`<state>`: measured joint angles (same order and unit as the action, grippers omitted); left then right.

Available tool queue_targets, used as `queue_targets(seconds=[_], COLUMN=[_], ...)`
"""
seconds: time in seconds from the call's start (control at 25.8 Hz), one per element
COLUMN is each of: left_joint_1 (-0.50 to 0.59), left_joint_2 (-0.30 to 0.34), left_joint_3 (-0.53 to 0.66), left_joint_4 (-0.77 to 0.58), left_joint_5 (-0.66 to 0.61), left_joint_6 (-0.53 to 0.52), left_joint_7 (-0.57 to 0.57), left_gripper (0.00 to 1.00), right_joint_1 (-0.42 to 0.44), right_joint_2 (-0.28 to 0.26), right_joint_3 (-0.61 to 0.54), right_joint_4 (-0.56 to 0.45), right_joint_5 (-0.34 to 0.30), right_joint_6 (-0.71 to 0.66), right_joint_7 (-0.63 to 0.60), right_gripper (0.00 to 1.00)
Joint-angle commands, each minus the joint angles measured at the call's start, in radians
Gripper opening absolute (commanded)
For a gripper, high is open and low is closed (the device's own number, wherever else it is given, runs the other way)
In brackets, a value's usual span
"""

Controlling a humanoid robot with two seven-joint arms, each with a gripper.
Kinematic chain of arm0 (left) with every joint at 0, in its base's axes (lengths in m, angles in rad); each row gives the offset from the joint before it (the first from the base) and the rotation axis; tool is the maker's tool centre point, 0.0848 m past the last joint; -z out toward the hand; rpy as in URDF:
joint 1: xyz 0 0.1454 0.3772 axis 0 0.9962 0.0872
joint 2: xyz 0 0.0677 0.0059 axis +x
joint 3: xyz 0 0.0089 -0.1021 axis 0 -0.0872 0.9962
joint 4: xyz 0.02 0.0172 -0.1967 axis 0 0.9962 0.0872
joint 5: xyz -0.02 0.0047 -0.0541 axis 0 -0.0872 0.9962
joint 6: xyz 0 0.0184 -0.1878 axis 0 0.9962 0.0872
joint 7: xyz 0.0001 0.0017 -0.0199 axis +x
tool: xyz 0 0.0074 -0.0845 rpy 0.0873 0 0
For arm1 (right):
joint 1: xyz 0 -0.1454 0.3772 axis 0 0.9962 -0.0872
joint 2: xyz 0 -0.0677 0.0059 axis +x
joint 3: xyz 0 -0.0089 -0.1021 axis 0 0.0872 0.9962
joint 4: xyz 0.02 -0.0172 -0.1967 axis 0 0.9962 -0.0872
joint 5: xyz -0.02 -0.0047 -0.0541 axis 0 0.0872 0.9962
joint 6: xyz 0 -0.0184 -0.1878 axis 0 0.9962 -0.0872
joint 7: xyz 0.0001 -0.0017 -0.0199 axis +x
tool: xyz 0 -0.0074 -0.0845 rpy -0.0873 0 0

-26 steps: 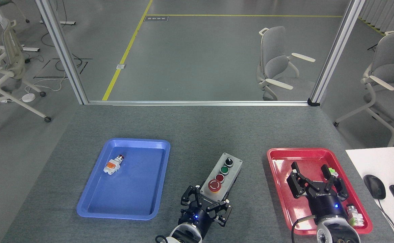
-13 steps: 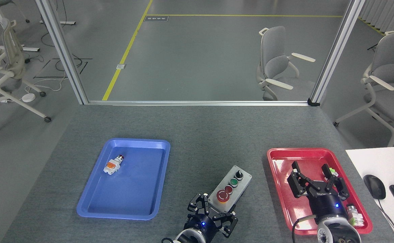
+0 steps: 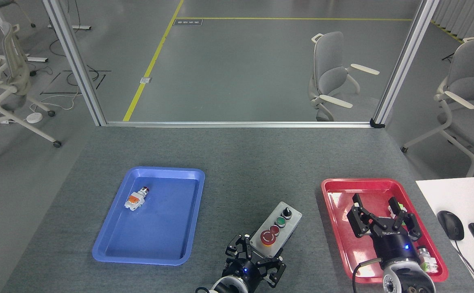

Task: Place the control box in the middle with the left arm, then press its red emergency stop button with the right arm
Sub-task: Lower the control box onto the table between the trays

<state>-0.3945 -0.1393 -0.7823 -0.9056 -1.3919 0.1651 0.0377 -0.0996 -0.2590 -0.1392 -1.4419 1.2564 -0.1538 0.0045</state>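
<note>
Black end effectors [image 3: 381,219], blue lights, silver wrists, seemingly.

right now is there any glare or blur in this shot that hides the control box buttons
Head view: sharp throughout, no motion blur; light is soft and even, shadows faint. Glare shows only as pale sheen on the red tray floor and lightly on the blue tray. The control box controls read clearly, including the red emergency stop button.

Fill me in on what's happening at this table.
The left gripper is at the near end of the control box, which lies on the grey tabletop between the blue tray and red tray. The right gripper hovers open over the red tray; the red emergency stop button isn't touched yet.
</note>
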Motion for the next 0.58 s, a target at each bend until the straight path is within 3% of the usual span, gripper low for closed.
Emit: queue_targets(seconds=[0.0, 0.12, 0.39, 0.54], left_joint_1=[0.0, 0.002, 0.045, 0.088], left_joint_2=[0.001, 0.003, 0.015, 0.086], left_joint_3=[0.002, 0.006, 0.008, 0.009], left_joint_4=[-0.007, -0.012, -0.093, -0.171], left_joint_5=[0.001, 0.001, -0.001, 0.001], left_joint_6=[0.002, 0.002, -0.007, -0.012], left_joint_7=[-0.001, -0.001, 0.001, 0.001], left_gripper=[0.9, 0.96, 0.98, 0.98], right_joint_1=[0.0, 0.0, 0.0, -0.002], right_joint_2=[0.001, 0.004, 0.004, 0.0], right_joint_3=[0.0, 0.001, 0.0, -0.002], right_joint_4=[0.0, 0.002, 0.0, 0.0], right_joint_5=[0.0, 0.0, 0.0, 0.002], right_joint_6=[0.0, 0.0, 0.0, -0.001], right_joint_7=[0.0, 0.0, 0.0, -0.001], right_gripper=[0.99, 0.99, 0.99, 0.99])
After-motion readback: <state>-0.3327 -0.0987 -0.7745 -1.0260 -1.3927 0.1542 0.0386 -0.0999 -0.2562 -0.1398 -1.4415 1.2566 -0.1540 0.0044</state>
